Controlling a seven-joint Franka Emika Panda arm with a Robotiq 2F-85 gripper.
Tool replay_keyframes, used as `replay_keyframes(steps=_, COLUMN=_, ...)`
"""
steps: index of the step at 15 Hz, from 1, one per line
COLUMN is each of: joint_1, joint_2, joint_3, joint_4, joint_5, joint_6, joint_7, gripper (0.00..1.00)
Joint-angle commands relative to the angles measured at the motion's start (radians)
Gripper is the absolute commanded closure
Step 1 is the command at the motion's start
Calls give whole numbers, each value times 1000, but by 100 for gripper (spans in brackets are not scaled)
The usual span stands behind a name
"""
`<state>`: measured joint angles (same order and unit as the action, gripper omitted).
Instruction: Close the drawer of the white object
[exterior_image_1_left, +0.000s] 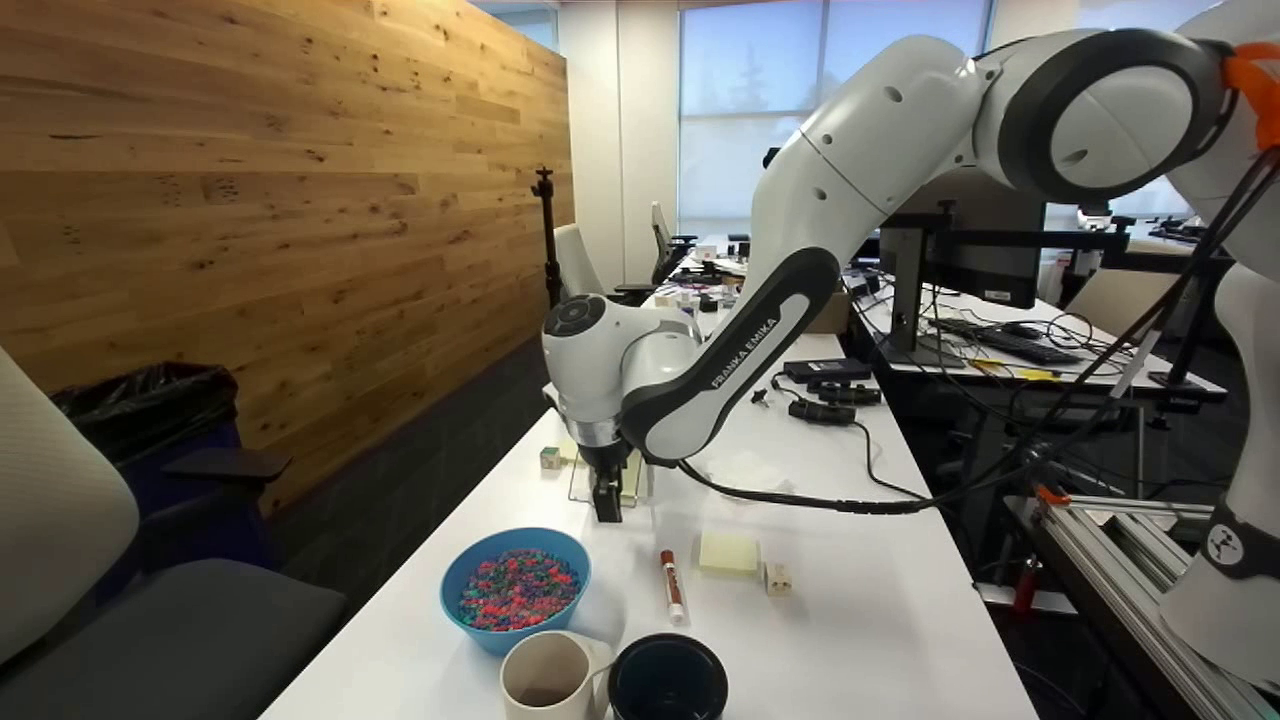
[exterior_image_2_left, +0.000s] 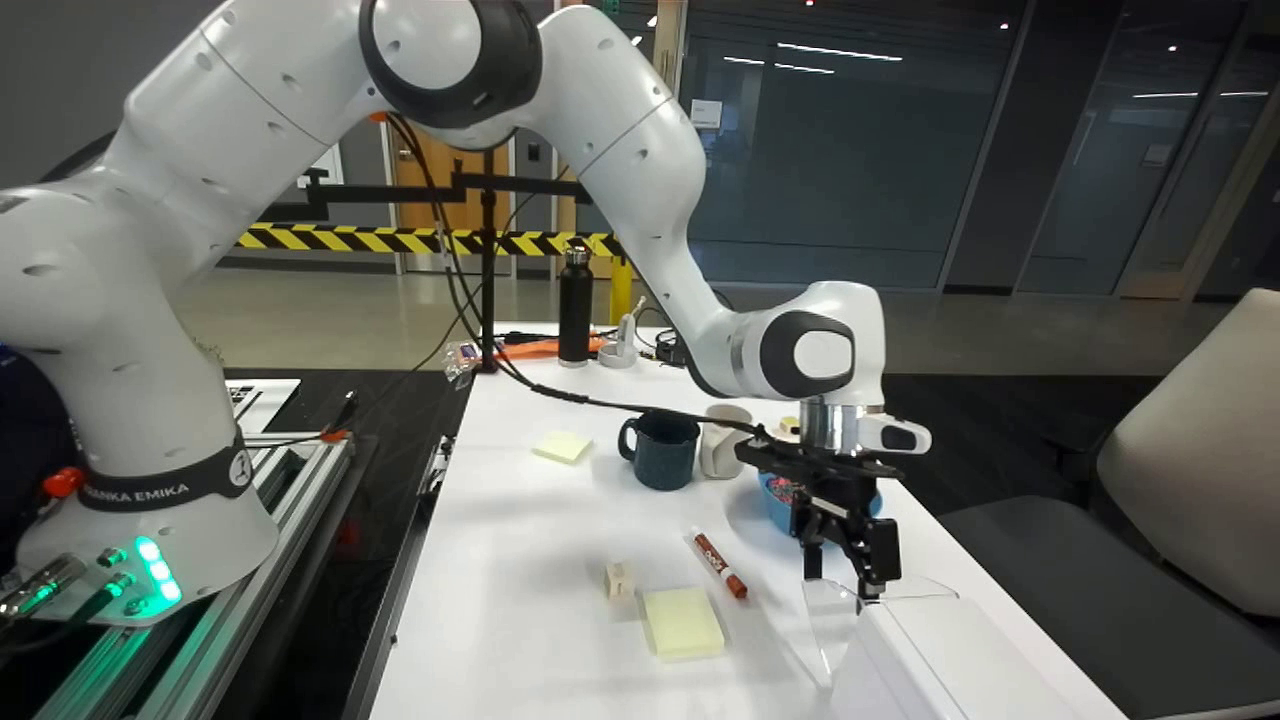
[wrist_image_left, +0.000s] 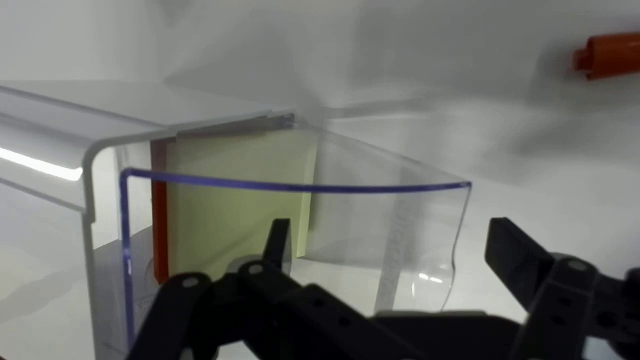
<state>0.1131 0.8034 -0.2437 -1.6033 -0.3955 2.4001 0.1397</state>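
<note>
White box (exterior_image_2_left: 950, 665): on the white table (exterior_image_2_left: 500, 600), at the bottom of an exterior view, cut off by the frame. Clear drawer (wrist_image_left: 300, 188) stands well out of it; in the wrist view it projects toward 3 o'clock, its rim showing violet. In the drawer, a pale-yellow pad (wrist_image_left: 225, 210); along the pad's 9 o'clock side, a red strip (wrist_image_left: 160, 225), kind unclear.

Gripper (wrist_image_left: 390, 230): fingers spread wide, nothing clamped between them. They straddle the drawer's front wall: in the wrist view one finger (wrist_image_left: 277, 240) over the drawer, the other past the front, at its 3 o'clock. Cannot tell whether either touches the clear wall.

Clock read from the box, same exterior view:
- 9: a flat yellow block of notes (exterior_image_2_left: 683, 622); just beside it, toward its 10, a small pale cube (exterior_image_2_left: 618, 580).
- Near 10: red marker (exterior_image_2_left: 720, 565), lying on its side.
- About 10, farther: dark mug (exterior_image_2_left: 665, 452), upright.
- Between 10 and 11: cream mug (exterior_image_2_left: 718, 452), beside the dark one; blue bowl (exterior_image_2_left: 776, 512), partly behind the gripper.
- 2: chair (exterior_image_2_left: 1190, 480), off the table.

Bowl holds coloured beads (exterior_image_1_left: 520, 590), plain in an exterior view.
</note>
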Motion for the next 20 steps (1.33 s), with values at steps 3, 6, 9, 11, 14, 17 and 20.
replay_keyframes(steps=3, joint_1=19, joint_2=34, joint_3=-25, joint_4=25, joint_5=-46, joint_6=10, joint_7=51, gripper=0)
replay_keyframes(steps=6, joint_1=21, joint_2=39, joint_3=-30, joint_4=29, joint_5=-53, joint_6=13, joint_7=54, gripper=25)
replay_keyframes(steps=9, joint_1=23, joint_2=44, joint_3=-35, joint_4=35, joint_5=-63, joint_6=17, joint_7=54, gripper=43)
replay_keyframes(steps=11, joint_1=23, joint_2=45, joint_3=-37, joint_4=37, joint_5=-67, joint_6=17, joint_7=55, gripper=56)
replay_keyframes(steps=14, joint_1=23, joint_2=46, joint_3=-39, joint_4=42, joint_5=-69, joint_6=21, joint_7=55, gripper=78)
replay_keyframes(steps=17, joint_1=25, joint_2=45, joint_3=-42, joint_4=46, joint_5=-71, joint_6=27, joint_7=56, gripper=98)
replay_keyframes(steps=20, joint_1=29, joint_2=44, joint_3=-53, joint_4=57, joint_5=-84, joint_6=28, joint_7=66, gripper=96)
